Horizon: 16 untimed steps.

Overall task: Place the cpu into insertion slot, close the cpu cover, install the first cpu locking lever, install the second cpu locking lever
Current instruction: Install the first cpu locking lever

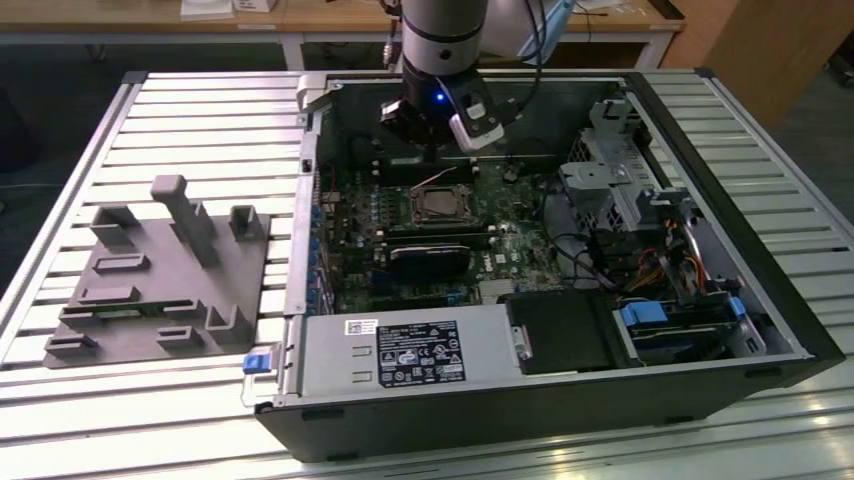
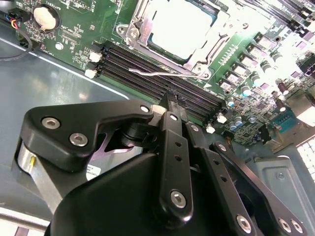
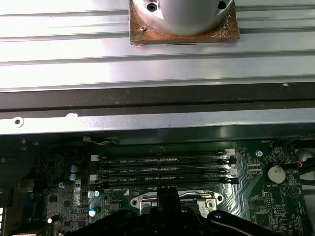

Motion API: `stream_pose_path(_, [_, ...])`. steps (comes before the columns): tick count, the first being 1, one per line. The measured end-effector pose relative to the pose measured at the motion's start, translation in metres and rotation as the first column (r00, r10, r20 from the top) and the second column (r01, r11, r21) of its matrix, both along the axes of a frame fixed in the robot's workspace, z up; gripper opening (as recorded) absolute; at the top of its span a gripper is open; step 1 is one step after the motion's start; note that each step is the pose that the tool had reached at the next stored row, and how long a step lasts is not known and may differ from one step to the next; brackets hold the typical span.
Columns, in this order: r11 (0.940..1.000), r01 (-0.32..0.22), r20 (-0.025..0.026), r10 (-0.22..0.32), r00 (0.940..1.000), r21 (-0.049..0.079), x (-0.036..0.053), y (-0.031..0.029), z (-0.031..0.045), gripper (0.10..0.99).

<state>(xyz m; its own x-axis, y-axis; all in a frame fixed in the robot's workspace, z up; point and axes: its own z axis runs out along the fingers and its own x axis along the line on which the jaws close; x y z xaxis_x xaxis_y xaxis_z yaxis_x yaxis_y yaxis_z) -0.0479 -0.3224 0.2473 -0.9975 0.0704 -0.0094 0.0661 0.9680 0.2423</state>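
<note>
Here the cpu (image 2: 179, 27) shows a pale, bright square face. It lies in the insertion slot (image 1: 438, 205), and the silver cpu cover (image 2: 134, 29) frames it. A thin wire lever (image 2: 162, 73) runs along one edge. The open computer case (image 1: 534, 425) rests on a ribbed metal table (image 1: 200, 130), with a grey fixture (image 1: 160, 290) at its 9 o'clock. The arm (image 1: 441, 40) stands upright. In the exterior view the gripper (image 2: 170, 102) is at 12 o'clock of the slot, pressed together and holding nothing.
</note>
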Motion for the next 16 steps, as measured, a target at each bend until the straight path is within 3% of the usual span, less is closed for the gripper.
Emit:
stream_pose_path(3, [1.0000,0.000,0.0024,0.000,1.0000,0.000,0.0000,0.0000,-0.0004,0.106])
stream_pose_path(5, [1.0000,0.000,0.0091,0.000,1.0000,0.000,0.0000,0.0000,-0.0014,0.106])
stream_pose_path(8, [1.0000,0.000,0.0276,0.000,0.9996,0.000,0.0000,-0.0001,-0.0033,0.106])
stream_pose_path(10, [1.0000,0.000,0.0436,0.000,0.9990,-0.001,0.0000,0.0000,-0.0044,0.106])
stream_pose_path(11, [1.0000,0.001,0.0482,0.000,0.9988,-0.001,0.0000,0.0001,-0.0053,0.106])
stream_pose_path(16, [0.9996,0.029,0.0490,-0.029,0.9984,-0.003,0.0002,0.0000,-0.0084,0.106])
